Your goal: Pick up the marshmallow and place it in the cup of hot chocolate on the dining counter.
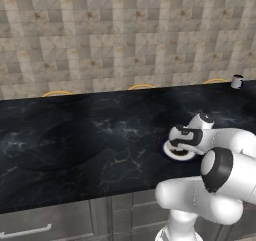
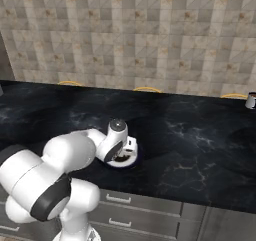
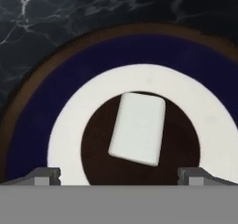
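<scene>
The marshmallow [image 3: 138,128], a small white stubby block, lies on its side in the dark centre of a round white plate [image 3: 69,125] with a dark blue rim. My gripper [image 3: 121,177] hangs just short of it, open, with the marshmallow ahead of the fingertips and not touching them. In the left base view the hand hovers low over the plate [image 1: 176,154], near the front edge of the dining counter [image 1: 75,135]. The cup of hot chocolate [image 1: 237,81] [image 2: 251,100] stands far off at the counter's back right corner.
The black marble slab stretches wide to the left and right of the plate [image 2: 128,159]. Yellow stool tops [image 1: 56,92] [image 1: 141,87] peek over its far edge before a tiled wall. Grey drawers [image 2: 150,210] run below the front edge.
</scene>
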{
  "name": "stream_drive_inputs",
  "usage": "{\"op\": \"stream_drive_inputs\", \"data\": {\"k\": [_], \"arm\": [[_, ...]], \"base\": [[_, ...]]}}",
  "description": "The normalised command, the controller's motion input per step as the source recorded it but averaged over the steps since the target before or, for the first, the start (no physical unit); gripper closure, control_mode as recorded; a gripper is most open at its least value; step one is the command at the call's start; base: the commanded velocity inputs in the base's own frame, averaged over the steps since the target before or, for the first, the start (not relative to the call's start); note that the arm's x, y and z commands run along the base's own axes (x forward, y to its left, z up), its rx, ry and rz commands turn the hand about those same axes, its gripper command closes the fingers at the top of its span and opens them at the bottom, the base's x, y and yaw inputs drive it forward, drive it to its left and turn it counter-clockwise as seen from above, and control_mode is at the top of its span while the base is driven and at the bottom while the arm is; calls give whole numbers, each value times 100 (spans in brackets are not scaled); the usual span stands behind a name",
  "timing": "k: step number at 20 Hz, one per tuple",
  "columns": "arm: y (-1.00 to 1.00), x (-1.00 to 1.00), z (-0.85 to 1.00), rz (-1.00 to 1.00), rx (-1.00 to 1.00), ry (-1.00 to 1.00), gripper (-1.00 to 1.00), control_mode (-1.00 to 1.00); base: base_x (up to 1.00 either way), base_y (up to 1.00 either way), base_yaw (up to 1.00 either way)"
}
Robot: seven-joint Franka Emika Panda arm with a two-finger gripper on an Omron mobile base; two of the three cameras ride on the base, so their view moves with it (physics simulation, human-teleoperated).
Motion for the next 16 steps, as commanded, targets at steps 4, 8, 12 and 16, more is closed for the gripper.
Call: {"op": "stream_drive_inputs", "data": {"k": [4, 8, 12, 16], "arm": [[0, 11, -24, 0, 0, 0, -100, -100], [0, 16, -26, 0, 0, 0, -100, -100], [0, 15, -16, 0, 0, 0, -100, -100], [0, 9, -17, 0, 0, 0, -100, -100]], "base": [[0, 0, 0], [0, 0, 0], [0, 0, 0], [0, 0, 0]]}}
